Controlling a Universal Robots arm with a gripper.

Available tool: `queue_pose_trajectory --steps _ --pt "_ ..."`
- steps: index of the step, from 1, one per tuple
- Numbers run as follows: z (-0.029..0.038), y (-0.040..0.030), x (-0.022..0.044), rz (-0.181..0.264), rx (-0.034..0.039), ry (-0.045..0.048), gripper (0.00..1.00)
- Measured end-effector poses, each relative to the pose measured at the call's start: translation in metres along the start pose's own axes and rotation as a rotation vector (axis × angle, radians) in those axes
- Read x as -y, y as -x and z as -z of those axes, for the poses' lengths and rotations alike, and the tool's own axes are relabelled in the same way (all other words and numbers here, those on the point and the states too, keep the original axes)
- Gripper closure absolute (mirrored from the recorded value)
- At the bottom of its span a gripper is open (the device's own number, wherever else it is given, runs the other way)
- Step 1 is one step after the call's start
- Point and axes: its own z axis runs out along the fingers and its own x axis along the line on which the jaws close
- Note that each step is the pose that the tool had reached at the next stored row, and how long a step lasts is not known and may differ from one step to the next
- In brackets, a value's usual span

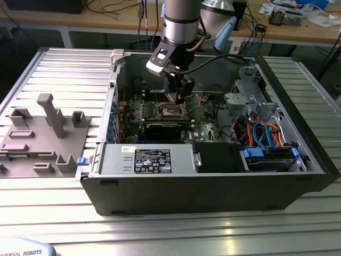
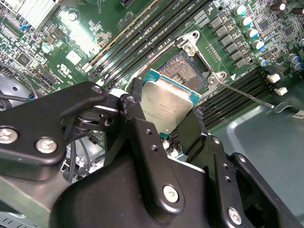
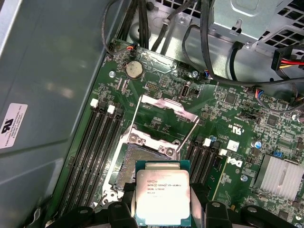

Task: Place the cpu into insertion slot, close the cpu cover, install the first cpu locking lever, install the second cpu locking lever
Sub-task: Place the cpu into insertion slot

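The gripper [image 1: 179, 92] is clamped on the cpu [image 3: 162, 190], its fingers [image 2: 142, 137] pinching opposite edges, which leaves the metal top bare and the chip free to go down square. Just beneath and ahead of the fingertips lies the insertion slot [image 3: 135, 154], uncovered. Beyond it, away from the hand, the cpu cover [image 3: 164, 105] stands tilted up with the thin locking levers [image 3: 191, 132] swung free, so the way down is open. The chip hides the socket's near part, so I cannot tell whether they touch.
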Motion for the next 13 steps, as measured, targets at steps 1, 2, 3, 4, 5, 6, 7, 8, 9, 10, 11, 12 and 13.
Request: queue_pose_trajectory --steps 1,2,3,4,5,6,7,8,9,10,11,12,13 --pt "0.0 0.0 0.0 0.0 0.0 0.0 0.46" --pt "0.0 0.0 0.0 0.0 0.0 0.0 0.46" --pt "0.0 0.0 0.0 0.0 0.0 0.0 0.46" --pt "0.0 0.0 0.0 0.0 0.0 0.0 0.46" --pt "0.0 0.0 0.0 0.0 0.0 0.0 0.46" --pt "0.0 0.0 0.0 0.0 -0.0001 0.0 0.46" --pt "0.0 0.0 0.0 0.0 0.0 0.0 0.46" --pt "0.0 0.0 0.0 0.0 0.0 0.0 0.46" --pt "0.0 0.0 0.0 0.0 0.0 0.0 0.46" --pt "0.0 0.0 0.0 0.0 0.0 0.0 0.46" --pt "0.0 0.0 0.0 -0.002 0.0001 -0.0001 0.46" --pt "0.0 0.0 0.0 -0.017 0.0005 -0.0005 0.46" --pt "-0.0002 0.0 0.0 -0.023 0.0006 -0.0006 0.46"
